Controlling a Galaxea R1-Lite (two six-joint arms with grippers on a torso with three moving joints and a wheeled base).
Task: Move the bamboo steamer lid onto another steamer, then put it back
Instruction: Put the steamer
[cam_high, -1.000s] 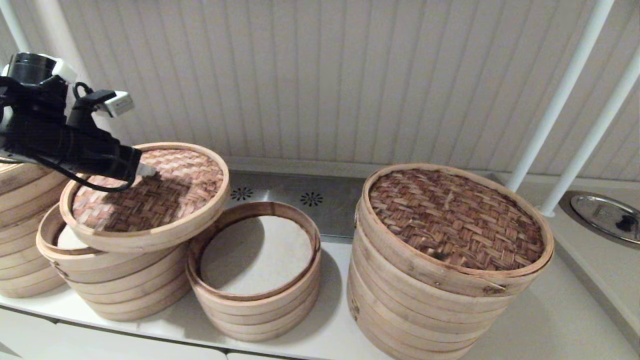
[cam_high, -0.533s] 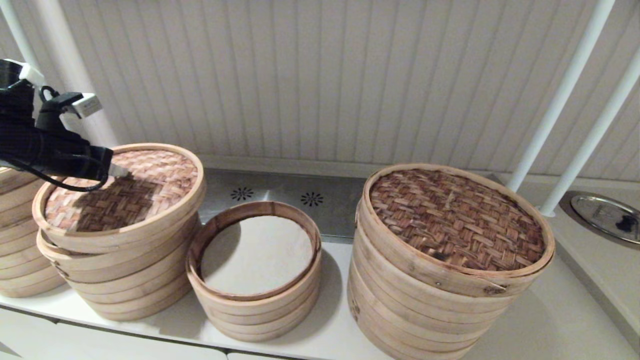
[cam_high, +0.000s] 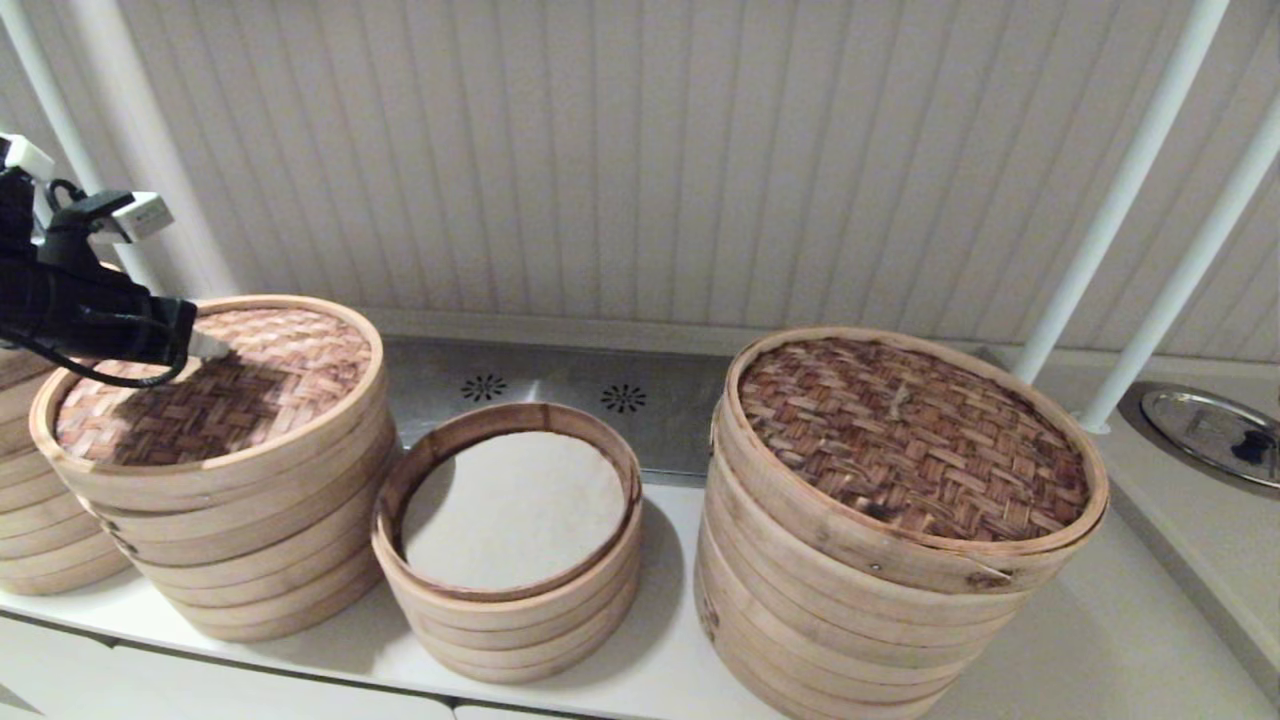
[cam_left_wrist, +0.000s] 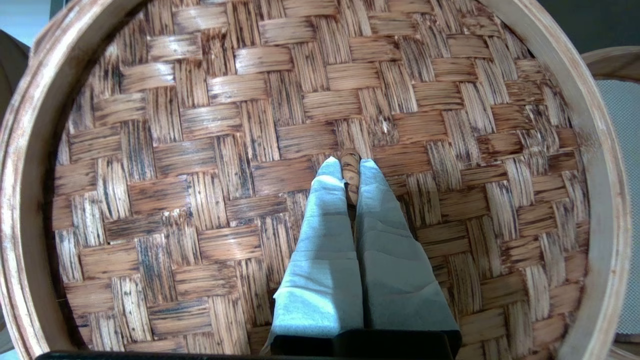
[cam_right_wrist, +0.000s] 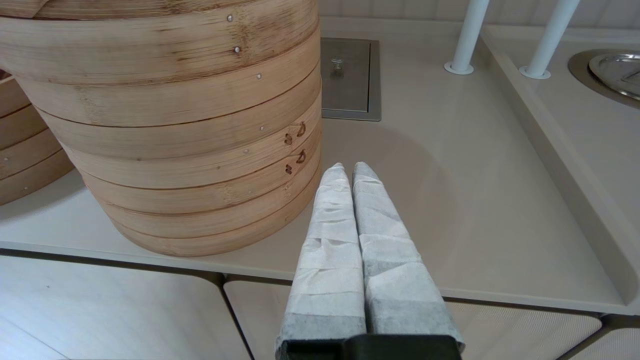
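Observation:
The bamboo steamer lid (cam_high: 215, 385), tan-pink herringbone with a pale rim, is held over the taller pale stack (cam_high: 250, 560) at the left. My left gripper (cam_high: 222, 349) sits at its centre, shut on the small dark loop handle (cam_left_wrist: 351, 167), which shows pinched between the two wrapped fingers (cam_left_wrist: 325, 235). The woven top (cam_left_wrist: 200, 150) fills the left wrist view. The short narrow steamer (cam_high: 508, 600) with the white liner (cam_high: 512, 510) stands uncovered just right of that stack. My right gripper (cam_right_wrist: 349, 166) hangs shut and empty low at the counter's front edge, out of the head view.
The widest, tallest stack (cam_high: 880, 620) with its dark coarse-weave lid (cam_high: 905, 435) stands at the right (cam_right_wrist: 175, 125). Another stack (cam_high: 30, 500) is at the far left edge. Two white poles (cam_high: 1120, 190) and a metal dish (cam_high: 1210, 430) lie further right.
The left gripper carried the lid leftward; from tilted and overhanging the short steamer, the lid is now held over the taller left stack.

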